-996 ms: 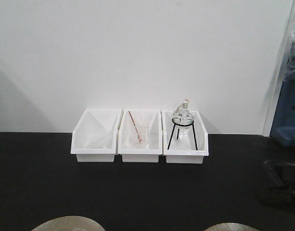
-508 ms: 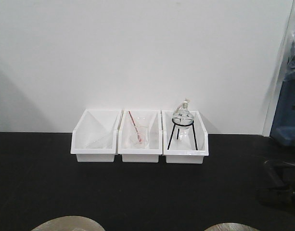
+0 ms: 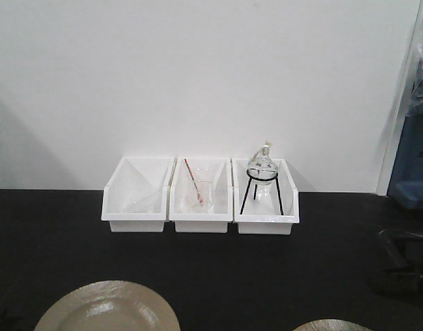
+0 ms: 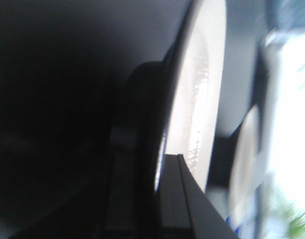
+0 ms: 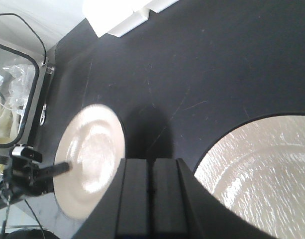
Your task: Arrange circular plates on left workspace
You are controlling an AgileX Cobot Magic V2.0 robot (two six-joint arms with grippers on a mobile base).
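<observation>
Left gripper (image 4: 162,155) is clamped on one of two plates (image 4: 202,89); right gripper (image 5: 152,162) is closed, empty. Three bins (image 3: 201,207) are counted frontally only.

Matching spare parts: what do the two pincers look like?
Right pincer: two flat matte-black rectangular fingers, no markings visible. Left pincer: black too, slim finger, dark body with a small pale block and thin black cables trailing from it. Blurred, so finer detail is unclear.

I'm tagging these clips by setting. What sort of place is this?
Probably a chemistry lab bench: a round glass flask on a black tripod, a beaker with a stirring rod, white bins, all on a black countertop.
</observation>
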